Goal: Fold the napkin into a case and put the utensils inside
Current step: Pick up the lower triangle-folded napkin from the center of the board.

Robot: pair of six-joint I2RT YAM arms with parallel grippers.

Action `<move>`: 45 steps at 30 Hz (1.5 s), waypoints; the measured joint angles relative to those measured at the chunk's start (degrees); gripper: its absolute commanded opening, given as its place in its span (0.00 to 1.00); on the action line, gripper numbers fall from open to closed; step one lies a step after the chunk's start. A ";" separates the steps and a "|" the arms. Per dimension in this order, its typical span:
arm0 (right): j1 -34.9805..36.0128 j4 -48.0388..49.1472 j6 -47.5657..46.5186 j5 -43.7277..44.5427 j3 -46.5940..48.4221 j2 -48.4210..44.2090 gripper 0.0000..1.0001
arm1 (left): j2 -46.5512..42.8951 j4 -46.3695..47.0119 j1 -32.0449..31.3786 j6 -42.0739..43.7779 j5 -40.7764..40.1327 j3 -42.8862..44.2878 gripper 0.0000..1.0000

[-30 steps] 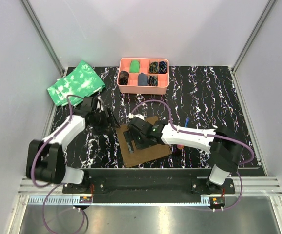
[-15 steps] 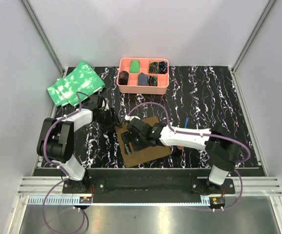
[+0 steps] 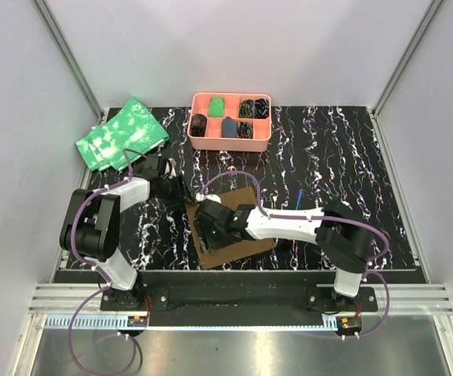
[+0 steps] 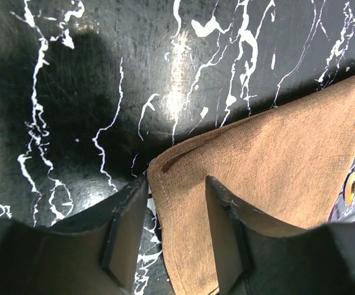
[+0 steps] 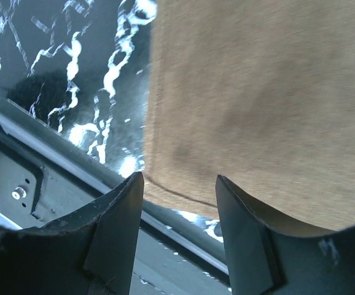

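Note:
The brown napkin (image 3: 238, 235) lies flat on the black marbled table, near the front edge. My left gripper (image 3: 185, 197) is open at its far-left corner. In the left wrist view the napkin (image 4: 276, 153) has that corner between the open fingers of the left gripper (image 4: 176, 206). My right gripper (image 3: 208, 233) is open and low over the napkin's left part. The right wrist view shows the right gripper (image 5: 180, 212) above the near edge of the napkin (image 5: 257, 92). A slim blue utensil (image 3: 302, 193) lies right of the napkin. A pink-red end (image 3: 288, 235) shows beside the right arm.
A pink compartment tray (image 3: 228, 143) with small items stands at the back centre. Green white-mottled cloths (image 3: 122, 133) lie at the back left. The table's front edge and metal rail (image 5: 54, 166) run just past the napkin's near edge.
My left gripper has moved down to the napkin's far-left corner. My right gripper has moved left across the napkin toward its left side.

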 measured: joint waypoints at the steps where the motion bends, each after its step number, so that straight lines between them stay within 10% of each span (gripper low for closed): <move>1: 0.63 -0.20 0.26 0.20 0.48 0.48 0.59 | 0.00 0.39 0.00 -0.17 0.15 -0.20 0.41; 20: 9.22 -12.33 1.95 7.17 12.41 11.41 0.55 | 0.61 1.75 -0.07 -1.75 0.76 -1.05 0.21; 39: 12.66 -20.90 0.48 16.83 21.77 17.94 0.00 | 0.85 1.64 0.07 -4.22 0.50 -1.14 0.00; 45: 12.63 -17.97 -0.96 16.72 19.26 16.24 0.00 | 0.00 -0.68 0.83 -5.20 -0.22 -1.11 0.00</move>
